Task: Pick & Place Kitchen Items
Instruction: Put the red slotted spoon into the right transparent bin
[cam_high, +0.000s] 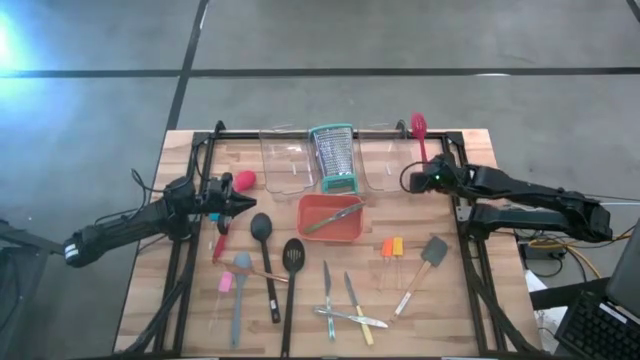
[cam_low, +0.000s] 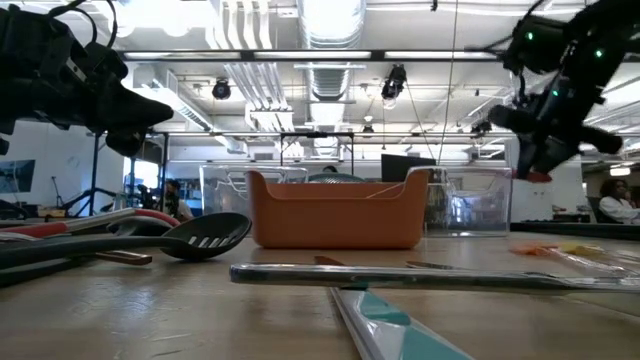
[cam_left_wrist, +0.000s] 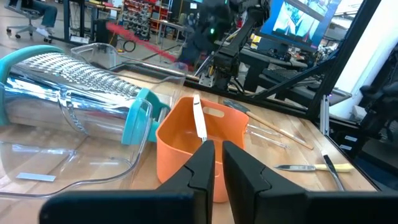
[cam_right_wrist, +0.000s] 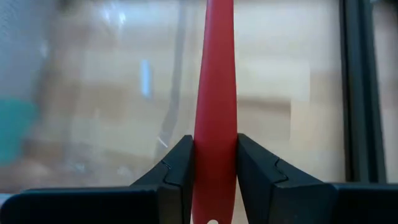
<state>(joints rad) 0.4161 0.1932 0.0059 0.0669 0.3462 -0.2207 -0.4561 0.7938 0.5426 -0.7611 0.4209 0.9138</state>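
My right gripper (cam_high: 418, 176) (cam_low: 540, 150) is raised near the table's far right and is shut on a red slotted utensil (cam_high: 419, 135), whose head reaches the far edge. My left gripper (cam_high: 250, 203) (cam_left_wrist: 219, 162) hovers at the left, pointing level toward the orange tray (cam_high: 352, 232), shut with nothing between its fingers. A steel utensil (cam_left_wrist: 199, 121) lies slanted in the tray, its end on the rim. Black spoons (cam_high: 263, 230), a grey spatula (cam_high: 434, 251), knives (cam_high: 350, 300) and other utensils lie flat on the near half of the table. My right gripper pinches the red utensil's handle (cam_right_wrist: 216, 124) between its two fingers (cam_right_wrist: 177, 168), which slant down and lie across the handle. The handle runs on past the fingertips toward the far edge. Its near end (cam_low: 540, 176) shows just under the gripper, well above the table.
A steel grater with teal rims (cam_high: 333, 155) lies on its side between two clear bins (cam_high: 285, 162) (cam_high: 385, 160) at the far middle. A red spoon (cam_high: 243, 181) lies beside my left gripper. Black frame rails (cam_high: 465, 240) run along the table's sides.
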